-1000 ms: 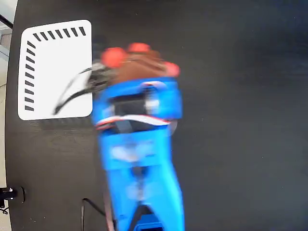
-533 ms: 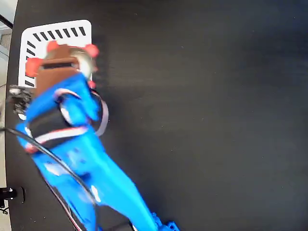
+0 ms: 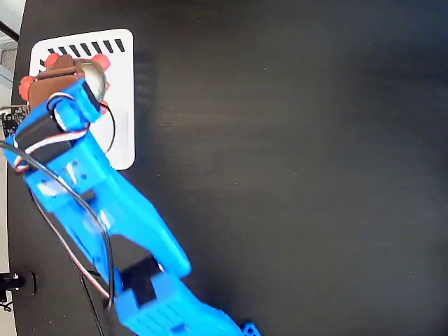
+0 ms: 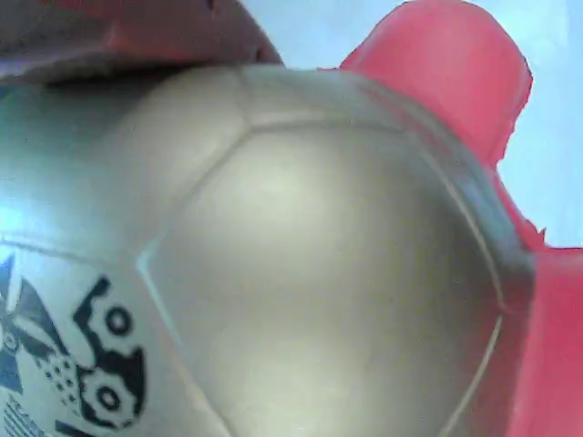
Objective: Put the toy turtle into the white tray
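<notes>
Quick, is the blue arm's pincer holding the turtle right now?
Pincer: shut on the toy turtle, over the white tray.

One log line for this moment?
stage: placing | claw: shut on red-legged gold-shelled toy turtle | position: over flat white slotted tray | release: pending

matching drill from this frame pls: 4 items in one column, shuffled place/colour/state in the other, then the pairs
Column one:
1. toy turtle
2. white tray
3. table
4. arm

Column two:
A. blue, reaching from the bottom edge to the upper left in the fixed view
B. black, bare across the right of the fixed view
C. gold-bronze shell fills the wrist view, red limbs at its edge
D. upper left of the fixed view, dark slanted slots along its top edge

Pairs: 1-C, 2-D, 3-B, 4-A
</notes>
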You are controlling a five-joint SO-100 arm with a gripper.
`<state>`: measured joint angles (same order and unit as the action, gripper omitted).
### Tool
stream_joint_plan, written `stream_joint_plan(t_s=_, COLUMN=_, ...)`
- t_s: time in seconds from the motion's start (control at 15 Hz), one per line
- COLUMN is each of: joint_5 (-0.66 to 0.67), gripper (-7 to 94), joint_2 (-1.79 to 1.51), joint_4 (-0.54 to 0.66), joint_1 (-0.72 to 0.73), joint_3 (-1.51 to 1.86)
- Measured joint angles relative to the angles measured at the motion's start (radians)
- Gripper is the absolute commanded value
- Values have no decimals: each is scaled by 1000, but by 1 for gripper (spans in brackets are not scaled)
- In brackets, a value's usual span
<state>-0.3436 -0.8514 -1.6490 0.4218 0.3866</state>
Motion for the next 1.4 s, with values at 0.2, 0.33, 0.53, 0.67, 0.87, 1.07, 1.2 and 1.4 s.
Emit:
stream_joint_plan(t_s=0.2, joint_5=-15, gripper=0, joint_2=80, joint_4=-5, joint_1=6, joint_3=-44)
stream_joint_plan(t_s=0.33, joint_5=-26, gripper=0, joint_2=135, joint_4=-5, joint_1=6, joint_3=-46)
stream_joint_plan(t_s=0.53, joint_5=-52, gripper=5, joint_2=175, joint_4=-5, joint_1=6, joint_3=-46)
stream_joint_plan(t_s=0.67, joint_5=-54, gripper=17, joint_2=184, joint_4=-5, joint_1=14, joint_3=-46)
stream_joint_plan(t_s=0.87, joint_5=-54, gripper=53, joint_2=184, joint_4=-5, joint_1=23, joint_3=-40)
stream_joint_plan(t_s=1.07, joint_5=-54, gripper=59, joint_2=184, joint_4=-5, joint_1=26, joint_3=20)
stream_joint_plan(t_s=1.2, joint_5=-54, gripper=59, joint_2=184, joint_4=0, joint_1=40, joint_3=28)
stream_joint_plan(t_s=1.4, joint_5=-54, gripper=59, joint_2=184, joint_4=-5, joint_1=43, joint_3=28)
